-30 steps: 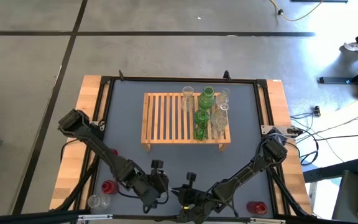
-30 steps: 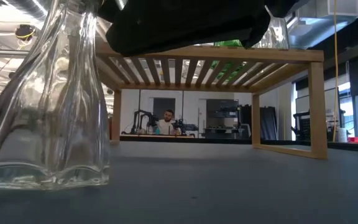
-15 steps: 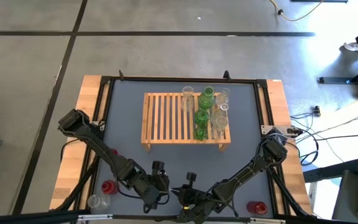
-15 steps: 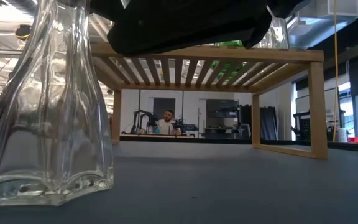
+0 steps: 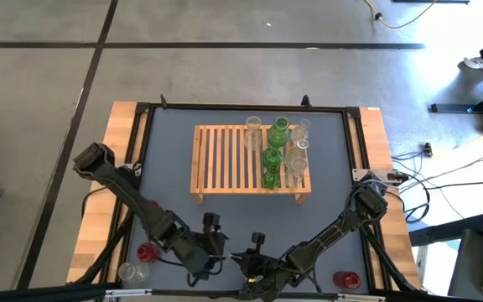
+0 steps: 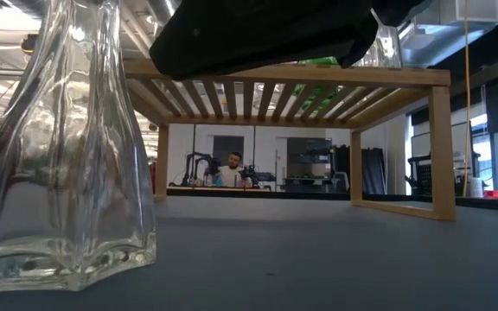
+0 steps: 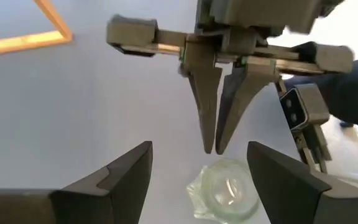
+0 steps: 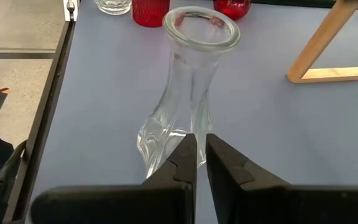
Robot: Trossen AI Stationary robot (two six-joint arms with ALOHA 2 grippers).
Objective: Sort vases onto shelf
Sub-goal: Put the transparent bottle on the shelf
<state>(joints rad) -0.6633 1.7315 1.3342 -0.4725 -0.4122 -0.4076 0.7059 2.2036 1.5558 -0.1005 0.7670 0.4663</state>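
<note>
A tall clear vase (image 6: 59, 147) stands upright on its base near the table's near edge. My left gripper (image 7: 199, 149) hangs over it, open, one finger on either side of its mouth (image 7: 225, 190). My right gripper (image 8: 201, 138) is shut, level with the vase's lower body (image 8: 166, 134). In the high view the two grippers meet at the near edge, left (image 5: 206, 256) and right (image 5: 254, 262). The wooden shelf (image 5: 225, 159) carries green vases (image 5: 273, 155) and clear vases (image 5: 298, 151) at its right end. My left gripper's fingers flank the clear vase from above, and I cannot tell whether either finger touches it. My right gripper's shut fingertips (image 7: 215, 146) point at the vase's lower body from the table's right side, and I cannot tell whether they touch it.
A red vase (image 5: 145, 251) and a clear vase (image 5: 128, 271) stand at the near left corner, and another red vase (image 5: 345, 279) at the near right. The shelf's legs (image 6: 442, 151) stand on the mat. A person sits far behind in the room.
The clear vase has slid a little toward the table's left and turned about on its base, staying upright. My left gripper has risen slightly.
</note>
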